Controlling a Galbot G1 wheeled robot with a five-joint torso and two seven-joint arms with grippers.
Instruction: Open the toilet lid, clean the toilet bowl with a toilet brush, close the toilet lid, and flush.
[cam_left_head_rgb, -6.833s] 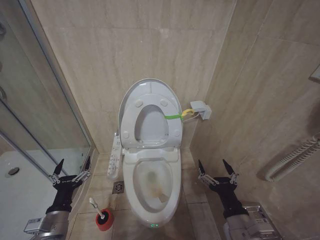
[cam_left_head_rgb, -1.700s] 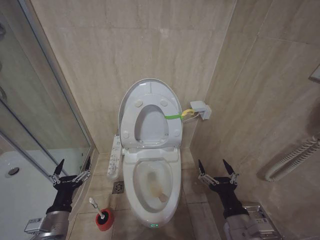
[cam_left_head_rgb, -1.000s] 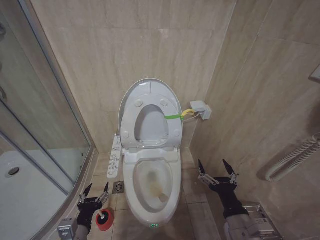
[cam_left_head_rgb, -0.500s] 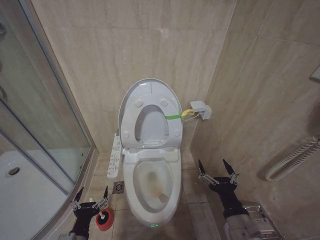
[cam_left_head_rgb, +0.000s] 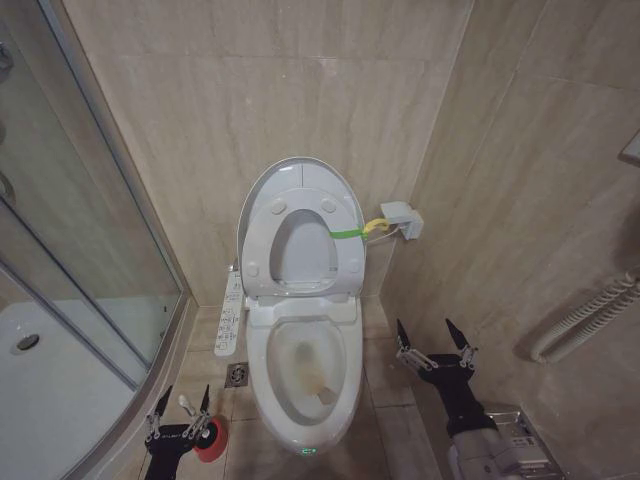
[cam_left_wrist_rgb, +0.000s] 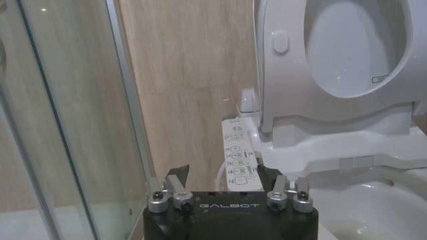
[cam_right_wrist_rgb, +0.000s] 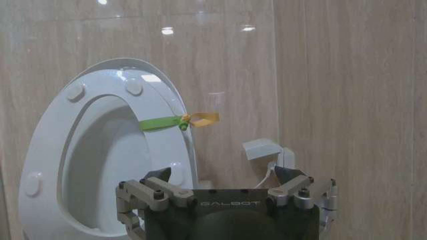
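Two claws are out in front of the robot. The left claw (cam_left_head_rgb: 180, 402) is open, its fingers spread on each side of the toilet brush (cam_left_head_rgb: 192, 412), which stands in its red holder cup (cam_left_head_rgb: 211, 440) on the floor beside the toilet bowl (cam_left_head_rgb: 303, 375). The right claw (cam_left_head_rgb: 434, 336) is open too, in the air right of the bowl. The toilet lid (cam_left_head_rgb: 300, 177) stands up against the wall.

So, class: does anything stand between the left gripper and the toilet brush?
Nothing visible does. The left gripper is open, its fingers on either side of the toilet brush handle, which stands in the red holder cup beside the toilet bowl.
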